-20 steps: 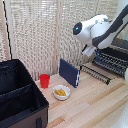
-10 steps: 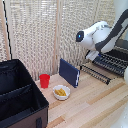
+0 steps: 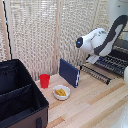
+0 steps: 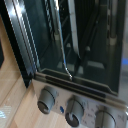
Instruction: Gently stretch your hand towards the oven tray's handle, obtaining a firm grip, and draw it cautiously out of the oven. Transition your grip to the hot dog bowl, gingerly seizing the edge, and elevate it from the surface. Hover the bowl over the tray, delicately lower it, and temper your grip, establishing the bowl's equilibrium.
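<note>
The oven tray is a dark wire rack inside the oven at the exterior view's right, and the thin front bar is the edge of the open oven door. The oven around it is mostly hidden by my arm. In the wrist view, the oven shows its dark open inside from close up. The hot dog bowl sits on the wooden table, white with yellowish pieces inside. My gripper hangs just above the tray's front corner as a pale shape. Its fingers do not show in the wrist view.
A red cup stands behind the bowl, and a dark blue book stands upright between the bowl and the tray. A big black case fills the exterior view's left. Three knobs line the oven panel.
My arm has dropped lower and shifted slightly toward the exterior view's right. The tray, bowl, cup and book have stayed where they were.
</note>
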{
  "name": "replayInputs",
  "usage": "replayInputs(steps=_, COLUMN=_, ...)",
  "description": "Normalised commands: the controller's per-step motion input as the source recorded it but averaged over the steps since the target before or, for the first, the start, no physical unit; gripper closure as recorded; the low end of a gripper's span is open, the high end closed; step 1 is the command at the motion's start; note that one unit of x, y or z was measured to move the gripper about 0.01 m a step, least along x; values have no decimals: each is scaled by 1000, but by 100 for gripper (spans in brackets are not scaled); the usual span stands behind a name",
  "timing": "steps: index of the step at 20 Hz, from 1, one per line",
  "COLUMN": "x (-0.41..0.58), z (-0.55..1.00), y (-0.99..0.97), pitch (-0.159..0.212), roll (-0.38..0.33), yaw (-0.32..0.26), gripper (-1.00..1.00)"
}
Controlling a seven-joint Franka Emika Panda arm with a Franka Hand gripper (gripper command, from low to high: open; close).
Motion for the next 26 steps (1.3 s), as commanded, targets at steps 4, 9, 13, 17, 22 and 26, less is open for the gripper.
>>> replayInputs(steps=4, x=257, z=-70, y=-369, pitch=234, roll=-52, yaw=80, gripper=-100)
replayInputs(steps=9, x=48, z=82, y=-603, pitch=152, roll=-47, yaw=101, gripper=-100)
replayInputs(steps=13, x=0, z=191, y=-657, pitch=55, roll=-74, yaw=48, gripper=-100)
replayInputs(steps=17, x=0, z=200, y=-558, pitch=7, roll=-119, yaw=10, gripper=-100)
replayInputs(steps=22, x=0, z=54, y=-287, pitch=34, roll=-52, yaw=79, gripper=-100)
replayInputs(steps=26, x=0, z=-4, y=-89, pitch=23, roll=0, yaw=38, gripper=100)
